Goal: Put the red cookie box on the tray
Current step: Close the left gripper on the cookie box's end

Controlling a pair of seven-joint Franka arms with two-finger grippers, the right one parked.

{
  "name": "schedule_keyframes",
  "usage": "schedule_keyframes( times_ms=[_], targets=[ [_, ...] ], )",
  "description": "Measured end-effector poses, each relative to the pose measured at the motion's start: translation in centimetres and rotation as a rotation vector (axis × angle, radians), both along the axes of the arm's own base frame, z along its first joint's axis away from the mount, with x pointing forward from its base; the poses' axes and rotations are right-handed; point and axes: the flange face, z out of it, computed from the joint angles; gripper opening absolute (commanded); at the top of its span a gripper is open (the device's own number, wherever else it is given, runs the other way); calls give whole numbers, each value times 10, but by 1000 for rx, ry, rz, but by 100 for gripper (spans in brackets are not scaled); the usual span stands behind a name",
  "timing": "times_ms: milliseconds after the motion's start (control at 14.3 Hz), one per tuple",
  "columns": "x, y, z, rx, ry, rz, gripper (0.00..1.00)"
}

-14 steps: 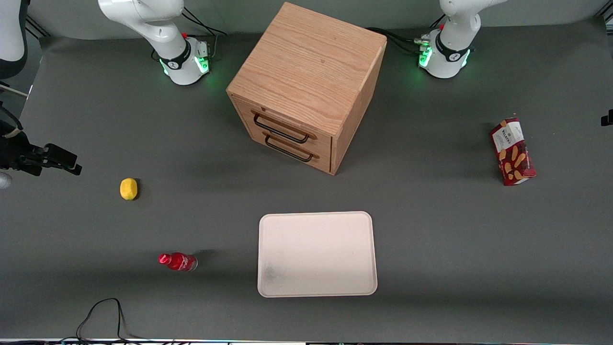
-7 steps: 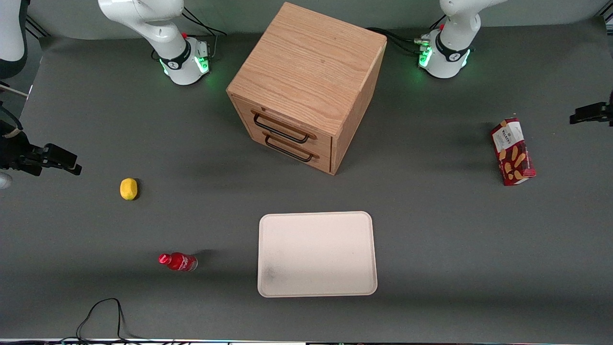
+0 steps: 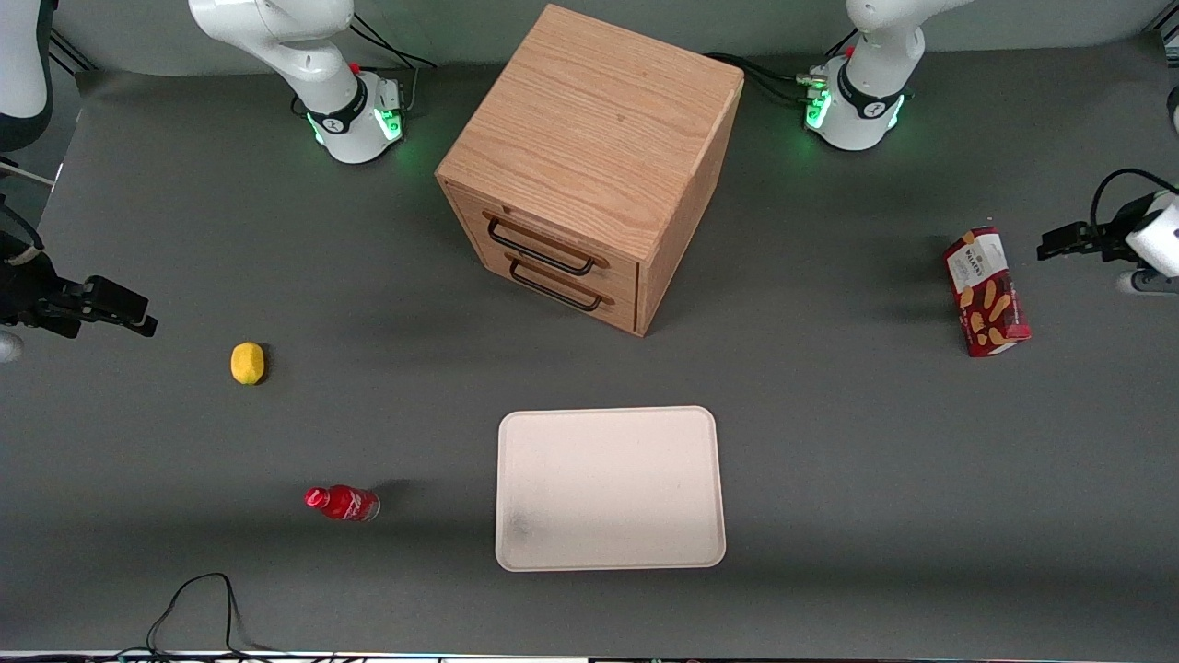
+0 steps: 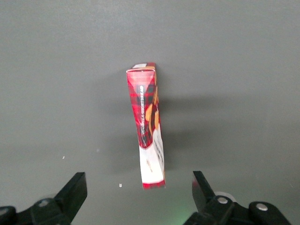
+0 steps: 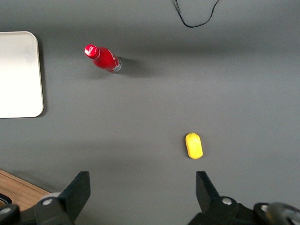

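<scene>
The red cookie box (image 3: 986,290) stands on its long narrow edge on the grey table, toward the working arm's end, its white label end farther from the front camera. In the left wrist view the cookie box (image 4: 149,126) lies lengthwise ahead of the fingers, its white end nearest them. My left gripper (image 3: 1052,247) hovers beside the box, a little farther out toward the table's end, apart from it. The gripper (image 4: 138,183) is open wide with nothing between its fingers. The cream-white tray (image 3: 608,488) lies bare at mid-table, nearer the front camera.
A wooden drawer cabinet (image 3: 589,166) stands at mid-table, farther from the front camera than the tray. A small red bottle (image 3: 343,503) and a yellow lemon-like object (image 3: 247,363) lie toward the parked arm's end. A black cable (image 3: 198,599) loops at the table's near edge.
My left gripper has come in from the working arm's end of the table toward the cookie box. The box, tray and other objects have not moved.
</scene>
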Motion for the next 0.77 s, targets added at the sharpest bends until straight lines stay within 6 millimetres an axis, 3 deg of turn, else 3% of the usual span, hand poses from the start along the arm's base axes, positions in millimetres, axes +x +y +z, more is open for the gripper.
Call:
schedule_keyframes(
  times_ms=[558,767],
  targets=[
    [-37,-13,-92,13,-103,8,99],
    [-42,-13,-120,4,-108,20,98]
  ],
)
